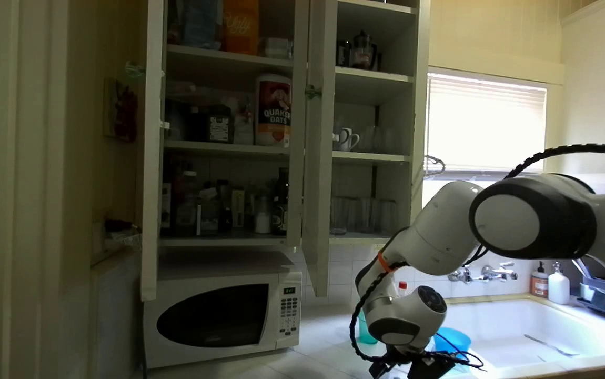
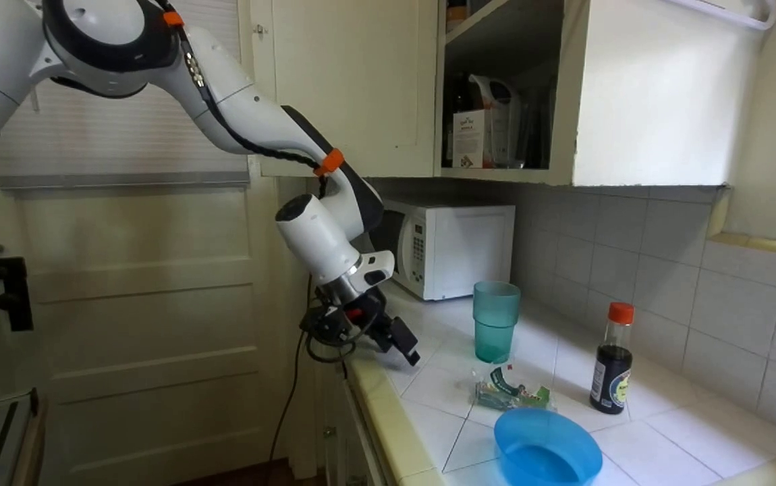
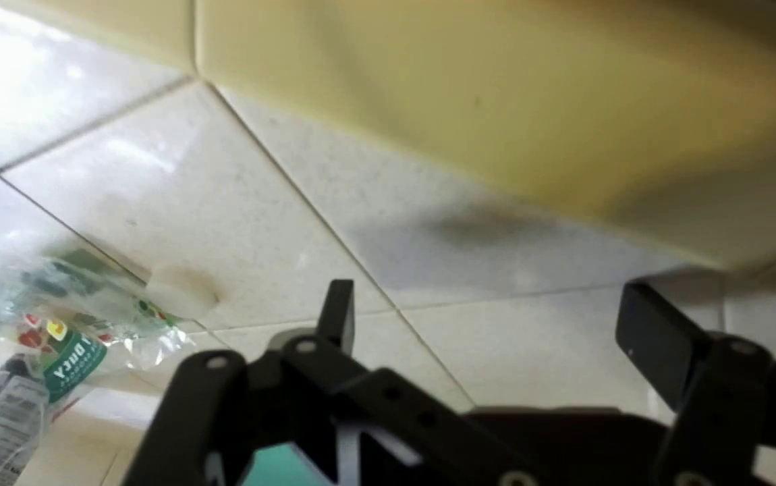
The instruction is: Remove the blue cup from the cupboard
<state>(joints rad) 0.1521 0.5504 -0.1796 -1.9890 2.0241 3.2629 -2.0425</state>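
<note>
The blue cup (image 2: 496,322), a translucent teal tumbler, stands upright on the tiled counter near the microwave, outside the cupboard. It shows partly behind the arm in an exterior view (image 1: 367,329), and a teal patch, likely the cup, shows at the bottom of the wrist view (image 3: 281,467). The white cupboard (image 1: 229,242) hangs above with doors open, its shelves crowded; it also shows in an exterior view (image 2: 658,101). My gripper (image 2: 401,345) is low over the counter's front edge, apart from the cup. In the wrist view my gripper (image 3: 486,304) is open with nothing between its fingers.
A white microwave (image 1: 213,316) stands under the cupboard. A light-blue round container (image 2: 546,445), a clear plastic packet (image 2: 506,391) and a red-capped sauce bottle (image 2: 612,364) are on the counter. An open cupboard door (image 1: 319,173) juts out. A sink (image 1: 518,337) lies beyond the arm.
</note>
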